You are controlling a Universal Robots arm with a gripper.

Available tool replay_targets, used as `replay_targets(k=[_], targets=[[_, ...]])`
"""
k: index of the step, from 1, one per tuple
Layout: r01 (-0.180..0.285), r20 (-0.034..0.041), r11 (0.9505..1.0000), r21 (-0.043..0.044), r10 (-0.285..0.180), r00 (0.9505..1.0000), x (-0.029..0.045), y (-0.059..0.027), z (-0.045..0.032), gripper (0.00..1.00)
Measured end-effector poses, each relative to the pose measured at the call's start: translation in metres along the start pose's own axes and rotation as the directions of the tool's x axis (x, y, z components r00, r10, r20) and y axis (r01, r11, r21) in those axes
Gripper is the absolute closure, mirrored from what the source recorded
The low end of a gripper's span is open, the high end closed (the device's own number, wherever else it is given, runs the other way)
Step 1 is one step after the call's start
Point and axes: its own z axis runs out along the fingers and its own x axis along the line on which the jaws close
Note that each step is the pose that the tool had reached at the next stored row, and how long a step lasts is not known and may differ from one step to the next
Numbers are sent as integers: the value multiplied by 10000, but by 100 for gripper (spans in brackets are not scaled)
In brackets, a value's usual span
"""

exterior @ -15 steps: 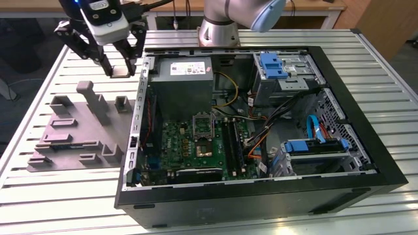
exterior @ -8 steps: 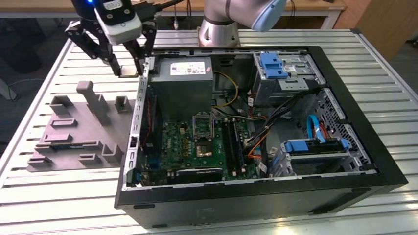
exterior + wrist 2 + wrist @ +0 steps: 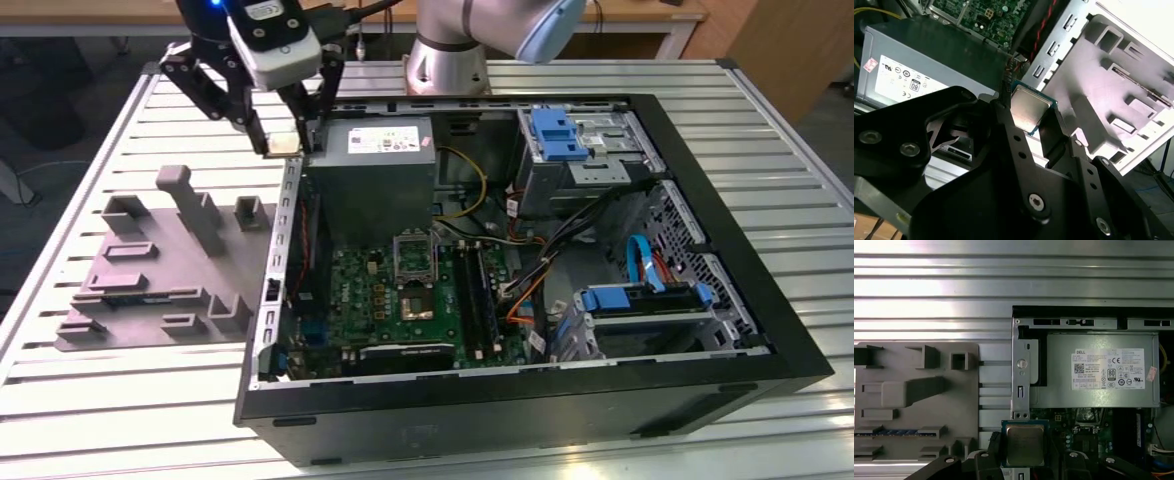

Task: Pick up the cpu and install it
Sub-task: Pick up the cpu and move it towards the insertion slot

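Observation:
The cpu is a small square chip with a shiny metal top, clamped between my gripper's two black fingers. It hangs in the air above the back corner of the open computer case, on the exterior view's left, beside the grey power supply. Both wrist views show the cpu held by its edges, metal top facing the cameras. The black-framed socket lies on the green motherboard inside the case, well below and away from the gripper.
A grey moulded fixture plate with slots and posts lies on the slatted metal table, on the exterior view's left of the case. Cables, blue drive brackets and a drive cage crowd the case's far side. The arm's base stands behind the case.

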Motion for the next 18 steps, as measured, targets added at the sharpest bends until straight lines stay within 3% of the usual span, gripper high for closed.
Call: replay_targets(k=[18], targets=[[-4, 0, 10000, 0, 4, 10000, -354, 7, 9, 53]])
